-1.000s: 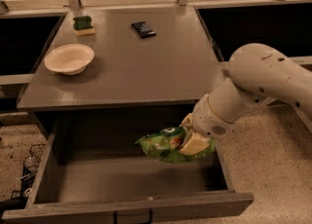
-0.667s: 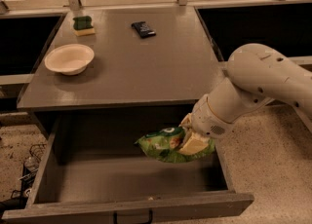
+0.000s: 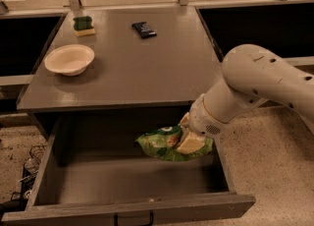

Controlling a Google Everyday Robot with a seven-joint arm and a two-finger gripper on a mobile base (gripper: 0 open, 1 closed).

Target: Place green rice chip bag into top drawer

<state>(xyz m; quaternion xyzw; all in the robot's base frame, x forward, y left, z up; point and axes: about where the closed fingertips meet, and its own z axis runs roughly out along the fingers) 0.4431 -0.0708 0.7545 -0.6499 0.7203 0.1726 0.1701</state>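
Observation:
The green rice chip bag [image 3: 164, 145] is a crumpled bright-green foil bag with tan and white print. It hangs in the air over the right part of the open top drawer [image 3: 122, 181], a wide shallow grey drawer pulled out below the table, with a dark handle [image 3: 133, 218] at its front. My gripper [image 3: 189, 140] comes in from the right on a white arm and is shut on the bag's right end, above the drawer's floor.
A grey table [image 3: 132, 68] stands above the drawer. On it are a cream bowl [image 3: 69, 59] at the left, a green-topped sponge [image 3: 84, 25] at the back left and a small dark flat packet [image 3: 144, 29] at the back. Speckled floor lies to the right.

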